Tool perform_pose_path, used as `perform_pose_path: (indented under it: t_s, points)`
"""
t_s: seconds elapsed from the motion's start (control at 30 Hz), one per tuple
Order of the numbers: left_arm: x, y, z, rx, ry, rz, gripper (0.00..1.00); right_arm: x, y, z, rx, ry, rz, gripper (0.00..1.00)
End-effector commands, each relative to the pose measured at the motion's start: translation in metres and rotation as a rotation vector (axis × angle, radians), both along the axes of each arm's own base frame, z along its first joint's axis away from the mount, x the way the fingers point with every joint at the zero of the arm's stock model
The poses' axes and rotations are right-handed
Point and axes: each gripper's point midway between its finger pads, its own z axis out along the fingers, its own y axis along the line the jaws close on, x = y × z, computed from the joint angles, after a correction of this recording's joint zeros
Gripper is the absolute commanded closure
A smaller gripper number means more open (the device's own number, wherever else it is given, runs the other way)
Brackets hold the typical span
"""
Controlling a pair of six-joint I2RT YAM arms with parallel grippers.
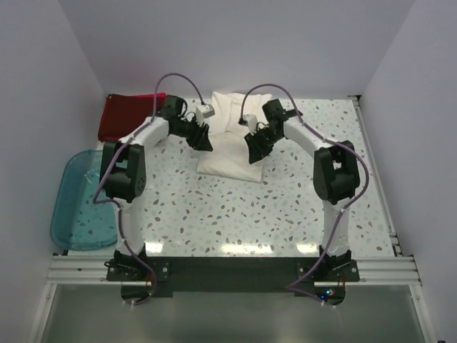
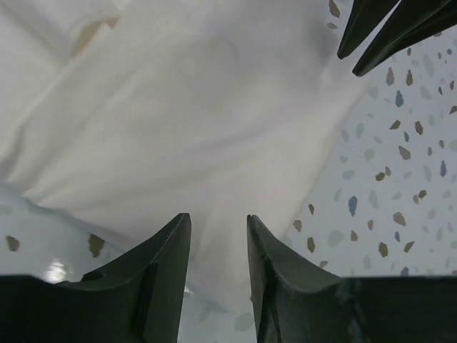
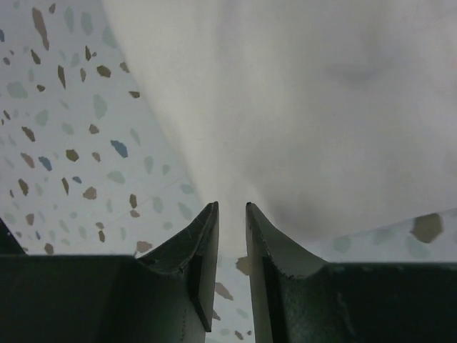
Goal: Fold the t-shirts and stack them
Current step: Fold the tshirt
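Observation:
A cream-white t-shirt (image 1: 227, 146) lies folded in a long strip at the back middle of the table, plain side up. My left gripper (image 1: 203, 139) hangs over its left edge. In the left wrist view that gripper (image 2: 218, 220) is open, with white cloth (image 2: 186, 121) showing past the gap and nothing held. My right gripper (image 1: 254, 146) is over the shirt's right edge. In its own view the right gripper (image 3: 232, 207) stands with jaws a narrow gap apart, above the corner of the cloth (image 3: 300, 107), holding nothing. A dark red t-shirt (image 1: 126, 116) with a pink edge lies back left.
A translucent teal tub (image 1: 80, 204) sits at the table's left edge, by the left arm's elbow. The speckled tabletop (image 1: 235, 214) runs between the shirt and the arm bases. White walls close in the back and sides. The right gripper's fingertips (image 2: 378, 28) show in the left wrist view.

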Motion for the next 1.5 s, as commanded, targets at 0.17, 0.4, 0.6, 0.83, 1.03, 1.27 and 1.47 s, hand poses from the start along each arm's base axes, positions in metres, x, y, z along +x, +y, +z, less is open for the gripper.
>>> perform_pose_path:
  t_s: [0.17,0.4,0.6,0.83,1.03,1.27,1.47]
  points:
    - [-0.048,0.011,-0.071,0.006,0.387,0.206,0.6,-0.024,0.003,-0.064,-0.025,0.208,-0.176,0.76]
    - [-0.097,0.016,-0.106,0.067,0.537,0.221,0.62,-0.054,-0.04,-0.092,-0.196,0.213,-0.165,0.78]
    - [-0.14,0.007,-0.091,0.004,0.602,0.205,0.63,-0.094,-0.064,-0.077,-0.234,0.187,-0.061,0.78]
    - [-0.125,0.003,-0.021,-0.072,0.268,0.069,0.54,-0.103,-0.048,-0.003,-0.076,0.011,0.103,0.59]
    - [-0.11,0.019,-0.003,0.067,-0.195,-0.099,0.42,-0.099,-0.049,0.007,-0.115,-0.229,0.263,0.48]
    - [-0.115,0.025,-0.013,0.192,-0.532,-0.274,0.39,-0.102,-0.024,-0.015,-0.199,-0.393,0.44,0.47]
    - [-0.124,0.012,-0.033,0.271,-0.653,-0.36,0.39,-0.094,-0.023,-0.037,-0.238,-0.393,0.44,0.46]
